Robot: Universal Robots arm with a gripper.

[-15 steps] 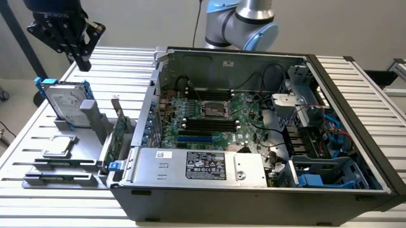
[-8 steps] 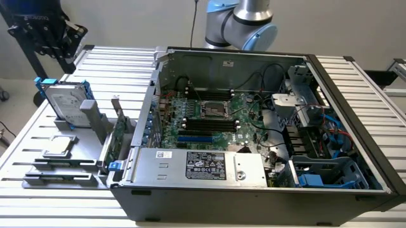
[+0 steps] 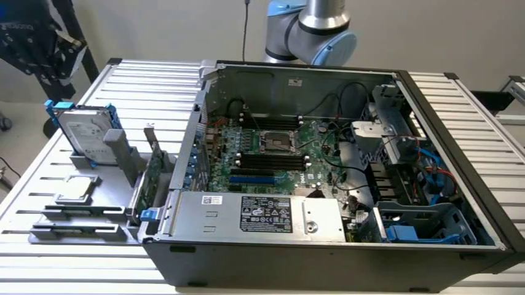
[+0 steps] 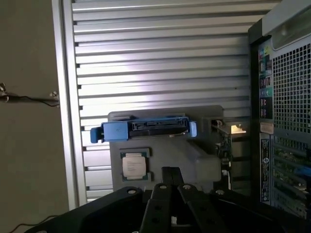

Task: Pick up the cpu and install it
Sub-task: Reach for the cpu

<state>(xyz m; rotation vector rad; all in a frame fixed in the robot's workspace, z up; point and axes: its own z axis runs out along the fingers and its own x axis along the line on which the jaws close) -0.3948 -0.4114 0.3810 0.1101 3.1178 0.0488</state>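
The cpu lies flat, metal top up, in a grey holder on the slatted desk, at the exterior view's left of the open case. It is outside the case and nothing touches it. Just behind it on the same holder stands a drive with blue brackets, upright and leaning slightly. A green card stands on edge between the holder and the case wall.

Inside the case the board lies flat, with the socket near its middle between rows of dark slots. The arm rises behind the case's far wall.

In the wrist view the tool has its fingers pressed together with nothing between them. It hangs above the holder, near the cpu but apart from it and off to one side. The drive shows edge-on just beyond the cpu.
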